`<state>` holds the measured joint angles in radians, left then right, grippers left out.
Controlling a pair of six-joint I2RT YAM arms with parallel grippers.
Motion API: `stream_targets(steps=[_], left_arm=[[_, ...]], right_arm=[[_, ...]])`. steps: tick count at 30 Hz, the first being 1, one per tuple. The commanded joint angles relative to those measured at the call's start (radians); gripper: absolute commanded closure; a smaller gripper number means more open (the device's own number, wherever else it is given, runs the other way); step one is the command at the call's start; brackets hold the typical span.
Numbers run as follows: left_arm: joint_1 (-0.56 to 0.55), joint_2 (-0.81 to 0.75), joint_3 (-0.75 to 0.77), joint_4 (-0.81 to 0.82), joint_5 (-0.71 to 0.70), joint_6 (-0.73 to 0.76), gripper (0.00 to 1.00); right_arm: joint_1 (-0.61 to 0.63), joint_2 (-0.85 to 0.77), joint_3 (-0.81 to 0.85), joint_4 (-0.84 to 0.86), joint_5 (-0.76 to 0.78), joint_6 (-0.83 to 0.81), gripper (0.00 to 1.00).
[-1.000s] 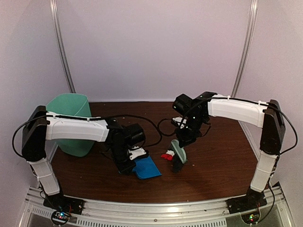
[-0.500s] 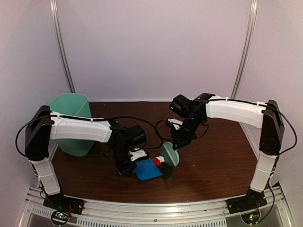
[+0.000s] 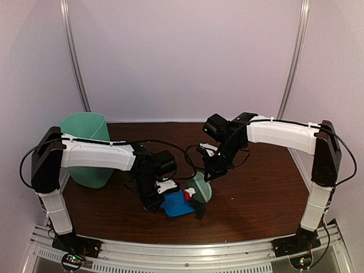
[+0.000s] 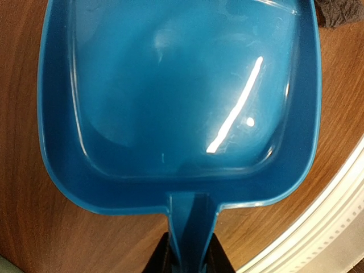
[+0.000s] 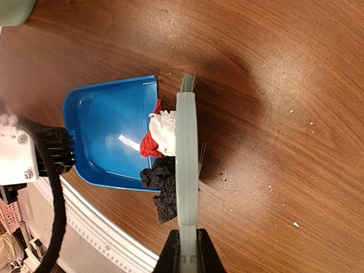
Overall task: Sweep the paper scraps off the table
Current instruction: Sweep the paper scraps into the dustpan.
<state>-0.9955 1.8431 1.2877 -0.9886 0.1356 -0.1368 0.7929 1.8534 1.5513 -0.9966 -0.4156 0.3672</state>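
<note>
My left gripper [image 4: 190,257] is shut on the handle of the blue dustpan [image 4: 176,96], which lies flat on the table [image 3: 261,193] with nothing inside it. My right gripper [image 5: 186,253] is shut on the handle of the pale green brush [image 5: 186,165]. The brush presses paper scraps against the pan's open lip [image 5: 149,96]: a white one [image 5: 165,131], a red one [image 5: 149,147] and a black one [image 5: 164,193]. The black scrap lies half off the pan's near corner. From above, the brush [image 3: 200,186] stands beside the pan [image 3: 177,205], with red scrap [image 3: 187,196] between them.
A mint-green bin [image 3: 85,149] stands at the table's left side, behind the left arm. The silver frame edge [image 3: 182,250] runs just in front of the dustpan. Black cables [image 3: 187,153] hang between the two arms. Small crumbs dot the wood [image 5: 296,224] to the brush's right.
The right arm has swept the brush left toward the dustpan, carrying the red and white scraps up to its lip. The dustpan has shifted only slightly.
</note>
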Motion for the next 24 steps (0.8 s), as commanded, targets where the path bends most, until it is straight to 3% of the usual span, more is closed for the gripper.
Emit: stream_targets(steps=[1,16,24], left_arm=[[0.003,-0.007,0.013,0.008,0.021,-0.013,1.0],[-0.005,-0.048,-0.018,0.035,0.024,-0.055,1.0],[-0.03,-0.059,-0.016,0.05,0.03,-0.08,1.0]], right_arm=[[0.014,-0.016,-0.018,-0.017,-0.008,0.013,1.0],[0.014,-0.145,-0.047,-0.024,-0.001,0.027,1.0],[0.013,-0.229,-0.143,0.126,-0.164,0.069,1.0]])
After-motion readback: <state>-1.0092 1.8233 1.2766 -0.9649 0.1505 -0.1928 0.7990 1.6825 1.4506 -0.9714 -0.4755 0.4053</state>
